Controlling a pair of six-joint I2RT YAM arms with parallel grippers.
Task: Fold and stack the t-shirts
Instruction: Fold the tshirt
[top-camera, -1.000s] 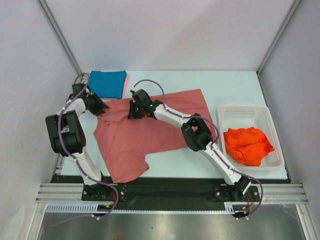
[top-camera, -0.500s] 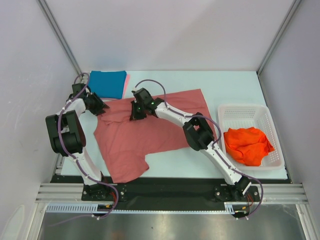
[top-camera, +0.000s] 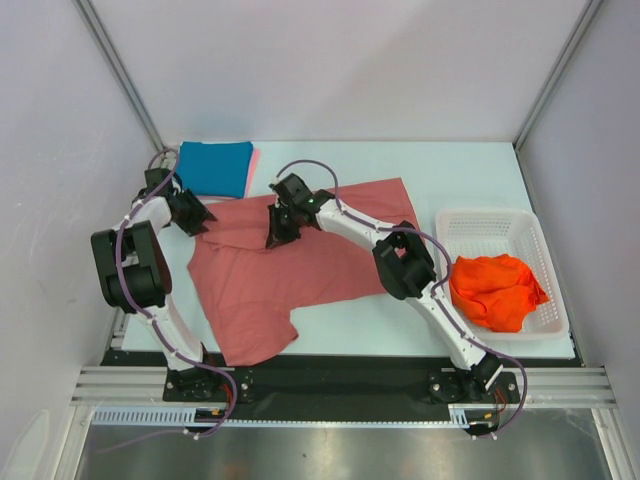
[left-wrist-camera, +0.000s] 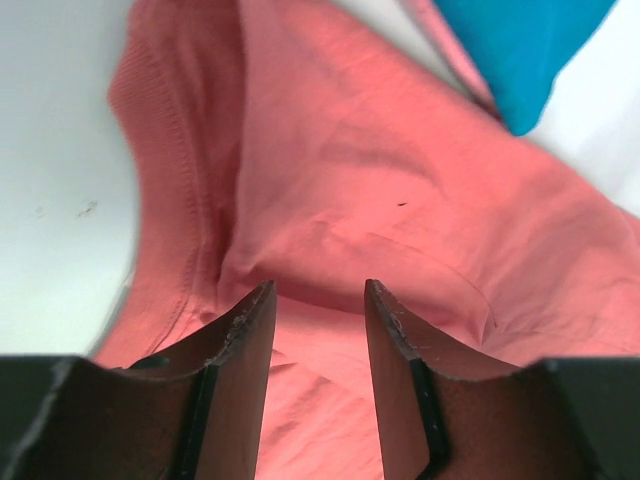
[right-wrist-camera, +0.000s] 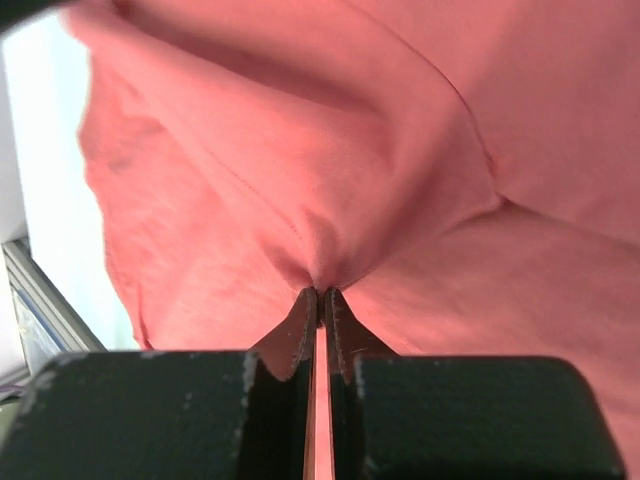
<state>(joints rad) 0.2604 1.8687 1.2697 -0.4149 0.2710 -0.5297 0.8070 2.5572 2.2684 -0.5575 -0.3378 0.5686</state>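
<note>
The right gripper (right-wrist-camera: 318, 298) pinches a raised fold of the dusty salmon-red cloth t-shirt (top-camera: 300, 275), which lies spread from the desk's left edge to its middle. The left gripper (left-wrist-camera: 318, 305), jaws apart, is positioned over the shirt's far-left part, near the folded teal-blue t-shirt (top-camera: 215, 168) at the far-left corner.

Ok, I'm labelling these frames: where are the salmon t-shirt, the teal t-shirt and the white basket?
salmon t-shirt (top-camera: 300, 275), top view, flat middle of cloth.
teal t-shirt (top-camera: 213, 167), top view, middle of folded face.
white basket (top-camera: 480, 235), top view, bare lattice floor.
</note>
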